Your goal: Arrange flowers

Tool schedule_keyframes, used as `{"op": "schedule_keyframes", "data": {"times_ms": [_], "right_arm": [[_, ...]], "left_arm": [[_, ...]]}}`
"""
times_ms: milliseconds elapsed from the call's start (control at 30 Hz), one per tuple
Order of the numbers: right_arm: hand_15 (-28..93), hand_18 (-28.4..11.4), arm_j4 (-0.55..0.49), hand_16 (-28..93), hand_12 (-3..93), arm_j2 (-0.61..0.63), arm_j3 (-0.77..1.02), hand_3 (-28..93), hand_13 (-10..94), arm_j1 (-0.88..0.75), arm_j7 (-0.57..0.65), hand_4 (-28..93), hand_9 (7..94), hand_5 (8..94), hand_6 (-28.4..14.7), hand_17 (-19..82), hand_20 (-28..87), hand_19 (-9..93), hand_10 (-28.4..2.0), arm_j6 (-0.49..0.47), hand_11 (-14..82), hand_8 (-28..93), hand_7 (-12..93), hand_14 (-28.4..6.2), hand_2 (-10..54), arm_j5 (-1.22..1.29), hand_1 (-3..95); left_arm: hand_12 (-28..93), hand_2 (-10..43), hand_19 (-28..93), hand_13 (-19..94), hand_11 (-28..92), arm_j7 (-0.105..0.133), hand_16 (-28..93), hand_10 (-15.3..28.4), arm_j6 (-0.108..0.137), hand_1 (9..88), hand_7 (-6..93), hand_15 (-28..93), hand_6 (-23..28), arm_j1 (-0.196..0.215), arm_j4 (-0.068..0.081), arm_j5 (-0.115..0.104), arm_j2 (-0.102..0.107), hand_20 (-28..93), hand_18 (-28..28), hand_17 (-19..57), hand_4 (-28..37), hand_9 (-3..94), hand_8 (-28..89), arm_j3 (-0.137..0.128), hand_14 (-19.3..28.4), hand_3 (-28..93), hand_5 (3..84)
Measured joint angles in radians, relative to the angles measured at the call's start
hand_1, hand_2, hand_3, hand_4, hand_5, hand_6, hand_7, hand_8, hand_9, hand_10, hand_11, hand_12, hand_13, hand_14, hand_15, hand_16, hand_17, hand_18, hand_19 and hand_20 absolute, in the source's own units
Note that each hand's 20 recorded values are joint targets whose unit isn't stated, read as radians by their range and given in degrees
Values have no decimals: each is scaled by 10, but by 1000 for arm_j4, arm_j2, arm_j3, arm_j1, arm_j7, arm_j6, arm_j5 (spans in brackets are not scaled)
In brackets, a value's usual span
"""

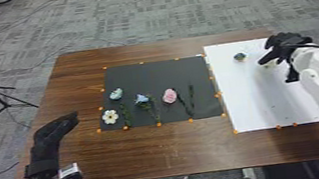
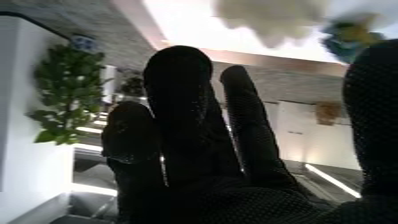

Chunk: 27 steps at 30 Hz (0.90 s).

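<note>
Right hand [image 1: 285,45] released beside pale flower [image 1: 268,64]

Its fingers are relaxed and spread above the white board [image 1: 270,107]. The blue bud [image 1: 239,57] lies on the board, just left of that hand. Left hand [image 1: 53,133], also released, fingers extended, is over the table [image 1: 138,156]. To its right, on the black mat [image 1: 140,71], lie the white bloom [image 1: 110,116], mint flower [image 1: 116,94], blue flower [image 1: 142,99] and pink flower [image 1: 169,96].

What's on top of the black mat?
The black mat holds a white flower, a pink flower, two bluish flowers and green stems. What's beneath them is covered.
</note>
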Motion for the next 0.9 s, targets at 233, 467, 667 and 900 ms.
{"op": "schedule_keyframes", "data": {"times_ms": [233, 467, 667, 900], "right_arm": [[582, -183, 54, 331, 198, -15, 7, 648, 792, -23, 1, -164, 613, 476, -22, 513, 490, 932, -151, -7, 93, -54, 126, -78, -95, -23, 267], [580, -154, 71, 337, 204, -31, -32, 606, 876, -30, 3, -217, 829, 652, 18, 589, 544, 932, -111, 100, 188, -7, 206, -41, -35, -21, 411], [579, -148, 90, 348, 213, -23, -110, 472, 902, -30, -5, -191, 881, 732, 24, 615, 570, 932, -100, 308, 207, 62, 217, -31, 63, 34, 531], [583, -145, -7, 356, 216, 34, -140, 478, 902, -47, -19, -191, 882, 742, 23, 618, 581, 932, -97, 299, 208, 71, 216, -27, 61, 92, 539]], "left_arm": [[100, -49, 107, 376, 193, -3, -2, 136, -6, 293, 176, 173, -26, 6, -2, 1, -6, 155, 122, 36, -258, 500, -110, -1, 159, 660, 536], [100, -48, 107, 375, 193, -4, -1, 136, -9, 293, 176, 174, -26, 9, -3, 1, -8, 155, 122, 35, -259, 498, -110, -2, 159, 659, 537], [100, -46, 107, 375, 193, -5, -2, 136, -9, 292, 174, 175, -25, 12, -4, -1, -8, 155, 122, 35, -260, 498, -110, -7, 159, 660, 537], [100, -44, 107, 375, 193, -6, -2, 136, -9, 291, 175, 174, -25, 18, -5, -1, -7, 155, 122, 35, -261, 499, -109, -13, 159, 660, 538]]}}
